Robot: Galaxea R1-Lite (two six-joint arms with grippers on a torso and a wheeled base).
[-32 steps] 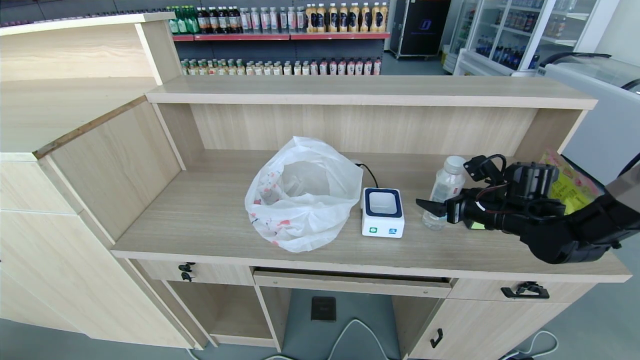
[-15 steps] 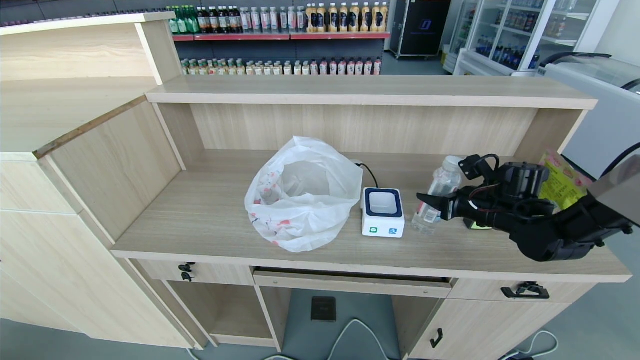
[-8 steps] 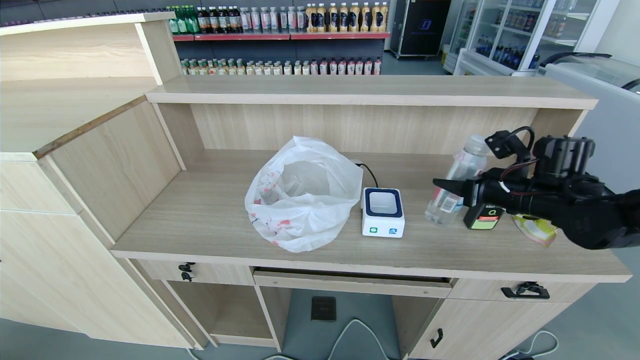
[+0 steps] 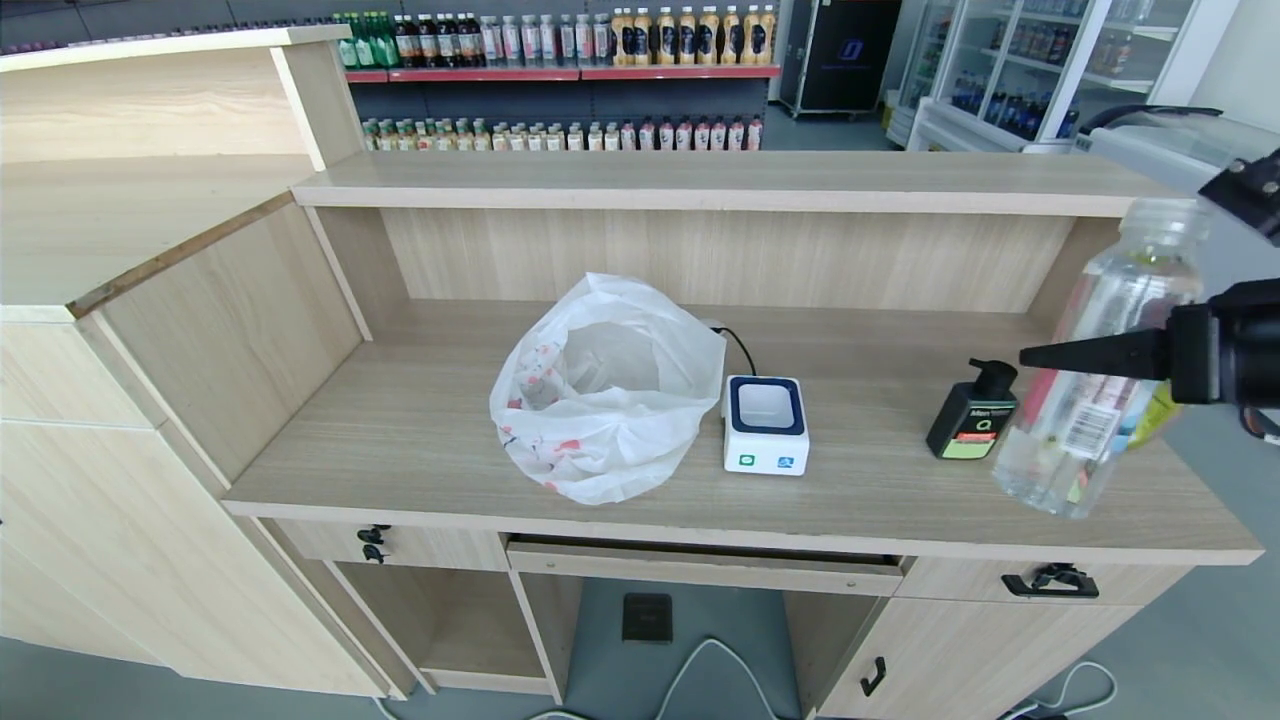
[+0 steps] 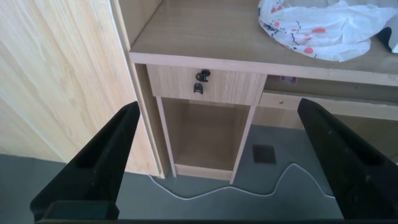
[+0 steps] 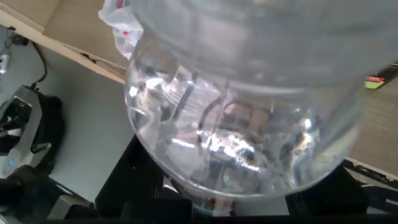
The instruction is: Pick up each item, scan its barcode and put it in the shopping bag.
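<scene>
Right jaws clamped on tilted water bottle (image 4: pixel 1100 370) above right end of table (image 4: pixel 880 500), open gap between scanner (image 4: pixel 765 423) and pump bottle (image 4: pixel 972 412), shopping bag (image 4: pixel 600 390) mid-table, left jaws spread wide, empty, before left front edge.

At mid-frame the shopping bag (image 4: pixel 600 385) and the scanner (image 4: pixel 765 424) stand just beside each other — hardly a gap between them. Right of the scanner, bare counter (image 4: pixel 870 480) runs to the dark pump bottle (image 4: pixel 972 412). The tilted water bottle (image 4: pixel 1095 370), held above the counter at the right edge, blocks that side. The upper shelf (image 4: pixel 740 185) caps headroom along the back; left of the bag the counter lies open up to the side panel (image 4: pixel 230 320).
</scene>
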